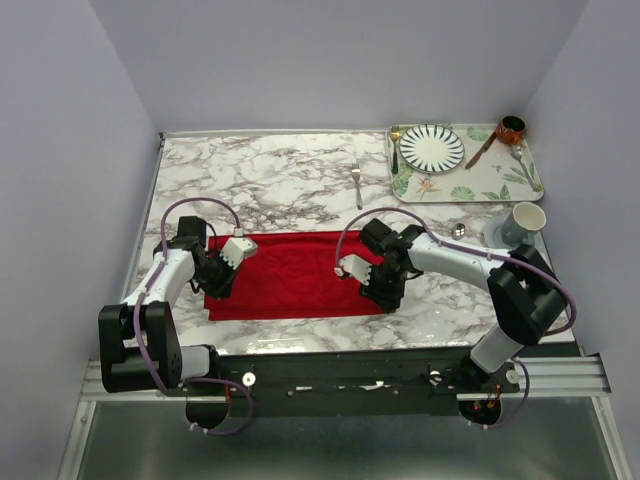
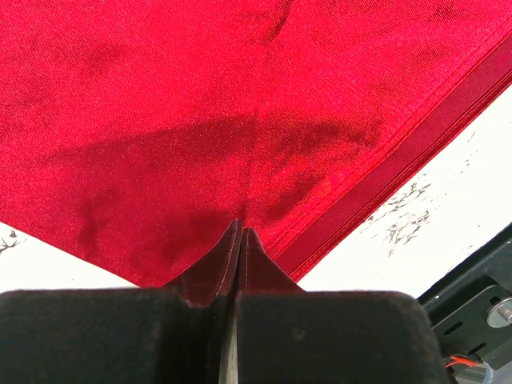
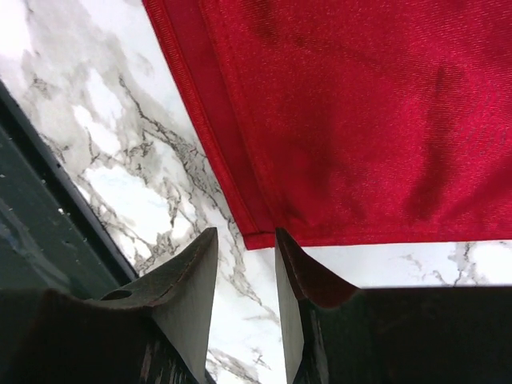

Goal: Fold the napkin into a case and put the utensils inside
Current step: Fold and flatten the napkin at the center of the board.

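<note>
Top external view: napkin (image 1: pixel 290 272) lies flat, a creased deep-red rectangle.

Lab test booth: plain grey walls (image 1: pixel 330 60) enclose a marble-topped table (image 1: pixel 280 180).

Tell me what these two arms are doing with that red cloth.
Both arms are working on the red napkin, which lies flat as a wide rectangle on the marble table. The left claw is shut on the cloth at its left end. The right claw is open, with its jaws apart right at the near right corner, not gripping yet. The silver fork lies on the table beyond the napkin, untouched.
</note>
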Robot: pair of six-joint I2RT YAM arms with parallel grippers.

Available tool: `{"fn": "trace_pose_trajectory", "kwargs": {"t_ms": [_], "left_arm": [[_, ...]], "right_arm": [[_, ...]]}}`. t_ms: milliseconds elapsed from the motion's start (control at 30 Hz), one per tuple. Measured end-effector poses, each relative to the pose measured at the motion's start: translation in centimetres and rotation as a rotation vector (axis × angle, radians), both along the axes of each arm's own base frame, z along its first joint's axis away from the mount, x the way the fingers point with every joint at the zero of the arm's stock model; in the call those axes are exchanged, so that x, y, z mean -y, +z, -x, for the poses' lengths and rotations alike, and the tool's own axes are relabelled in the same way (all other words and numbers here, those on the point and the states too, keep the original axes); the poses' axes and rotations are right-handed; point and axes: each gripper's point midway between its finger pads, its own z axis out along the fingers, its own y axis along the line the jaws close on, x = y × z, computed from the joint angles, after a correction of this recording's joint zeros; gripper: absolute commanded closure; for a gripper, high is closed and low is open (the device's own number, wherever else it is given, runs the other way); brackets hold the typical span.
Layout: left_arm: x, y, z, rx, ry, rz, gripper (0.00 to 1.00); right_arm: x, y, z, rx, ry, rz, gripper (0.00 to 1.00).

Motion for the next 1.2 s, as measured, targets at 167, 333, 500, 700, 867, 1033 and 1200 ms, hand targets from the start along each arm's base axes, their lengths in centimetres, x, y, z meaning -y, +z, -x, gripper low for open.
{"fn": "trace_pose_trajectory", "kwargs": {"t_ms": [167, 333, 500, 700, 867, 1033, 1200], "left_arm": [[0.0, 0.0, 0.0, 0.0, 0.003, -0.002, 0.9], [-0.1, 0.0, 0.0, -0.001, 0.003, -0.006, 0.89], [-0.1, 0.0, 0.0, 0.001, 0.003, -0.007, 0.88], [-0.2, 0.4, 0.0, 0.017, -0.004, -0.012, 0.82], [-0.4, 1.3, 0.1, 0.061, -0.032, -0.029, 0.76], [-0.6, 1.8, 0.4, 0.09, -0.061, -0.043, 0.71], [-0.6, 1.0, 1.4, 0.073, -0.091, -0.05, 0.69]], "right_arm": [[0.0, -0.4, -0.7, 0.043, 0.009, 0.011, 0.58], [0.0, -0.8, -1.4, 0.086, 0.012, 0.026, 0.67], [0.1, -1.2, -1.5, 0.111, 0.024, 0.044, 0.88], [0.0, -1.3, -1.4, 0.12, 0.023, 0.05, 0.99], [-0.2, -0.6, -1.5, 0.136, 0.01, 0.036, 0.99], [-0.6, 0.5, -1.9, 0.164, -0.003, 0.007, 0.99], [-0.6, 0.6, -1.9, 0.164, -0.007, 0.005, 0.99]]}}
